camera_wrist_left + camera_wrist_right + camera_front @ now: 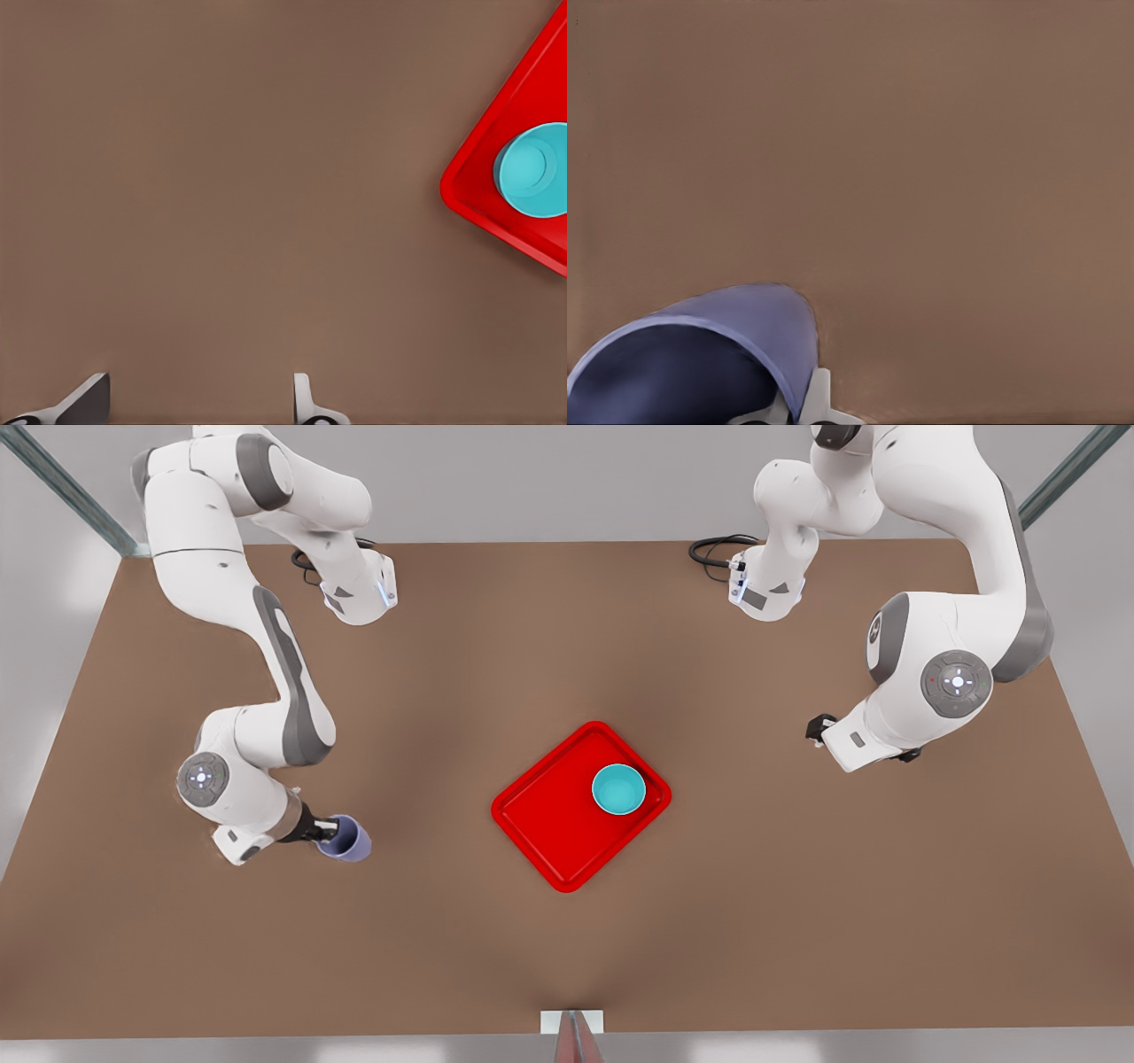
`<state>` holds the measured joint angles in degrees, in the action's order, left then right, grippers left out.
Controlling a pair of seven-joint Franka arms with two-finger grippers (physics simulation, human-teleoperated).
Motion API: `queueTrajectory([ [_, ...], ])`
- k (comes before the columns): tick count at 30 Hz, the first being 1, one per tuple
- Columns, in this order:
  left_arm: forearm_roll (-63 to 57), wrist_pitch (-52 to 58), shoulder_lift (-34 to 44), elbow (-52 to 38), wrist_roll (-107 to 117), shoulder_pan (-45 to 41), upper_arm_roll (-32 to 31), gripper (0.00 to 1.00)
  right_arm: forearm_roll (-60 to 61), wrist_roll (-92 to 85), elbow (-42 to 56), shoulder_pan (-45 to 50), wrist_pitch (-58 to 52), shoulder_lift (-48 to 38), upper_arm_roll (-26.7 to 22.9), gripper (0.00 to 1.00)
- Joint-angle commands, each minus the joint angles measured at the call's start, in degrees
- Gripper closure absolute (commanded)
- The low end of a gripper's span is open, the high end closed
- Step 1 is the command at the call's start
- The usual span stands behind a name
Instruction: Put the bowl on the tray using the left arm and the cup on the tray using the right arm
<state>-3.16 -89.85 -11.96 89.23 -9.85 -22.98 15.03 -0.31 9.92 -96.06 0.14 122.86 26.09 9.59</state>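
The teal bowl [618, 789] [536, 170] sits upright on the red tray [554, 824] [469, 186], in the corner toward the front view's right. At the front view's left, my right gripper [332, 833] [799, 403] is shut on the rim wall of the lavender cup [347, 840] [744, 319], which tilts sideways. Whether the cup touches the table I cannot tell. My left gripper [819, 729] [199, 385] hangs open and holds nothing over bare table at the front view's right, well away from the tray.
The brown table [797, 912] spreads wide around the tray. Black cables [713, 549] lie near the arm bases at the far edge. A small white bracket [571, 1021] sits at the near edge.
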Motion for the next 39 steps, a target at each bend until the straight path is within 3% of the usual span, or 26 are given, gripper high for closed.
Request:
queueTrajectory([
  [1,-0.01,0.03,-0.08,-0.55,0.01,-0.04,0.0,0.0,-0.3,1.15,0.34,0.56,-0.07,0.1,-0.01,0.79],
  [5,-0.01,-0.06,-0.17,-0.55,-0.08,-0.04,0.0,0.0,2.07,12.75,12.03,8.56,-6.14,6.52,0.08,0.79],
  [16,-0.01,-0.15,-0.61,-0.55,0.01,-0.04,0.0,0.0,5.23,34.9,31.9,25.61,-5.79,20.76,0.08,0.79],
  [30,0.08,-0.06,-1.22,-0.55,0.01,0.05,0.0,0.0,3.21,34.2,31.28,29.66,-2.09,26.38,-0.27,0.79],
  [31,0.08,-0.15,-1.31,-0.64,-0.08,0.05,0.0,0.0,3.21,34.29,31.28,29.66,-2.09,26.38,-0.27,0.73],
  [32,0.08,-0.15,-1.31,-0.55,-0.17,0.04,0.0,0.0,3.21,34.55,31.28,29.66,-2.18,26.3,-0.27,0.4],
  [33,0.08,-0.15,-1.31,-0.55,-0.17,0.05,0.0,0.0,2.95,34.64,31.28,29.66,-2.27,26.21,-0.36,0.2],
  [34,0.08,-0.15,-1.31,-0.64,-0.17,0.05,0.0,0.0,2.95,34.64,31.28,29.66,-2.27,26.12,-0.45,0.18],
  [35,-0.01,-0.15,-1.31,-0.55,-0.17,0.05,0.0,0.0,2.86,34.82,31.19,29.66,-2.36,26.12,-0.36,0.05],
  [36,0.08,-0.15,-1.31,-0.55,-0.17,0.05,0.0,0.0,2.86,34.73,31.02,29.66,-2.27,26.12,-0.36,0.0],
  [39,0.08,-0.41,-1.4,-0.55,-0.17,0.05,0.0,0.0,2.95,34.73,31.02,29.66,-2.18,26.21,-0.36,0.0],
])
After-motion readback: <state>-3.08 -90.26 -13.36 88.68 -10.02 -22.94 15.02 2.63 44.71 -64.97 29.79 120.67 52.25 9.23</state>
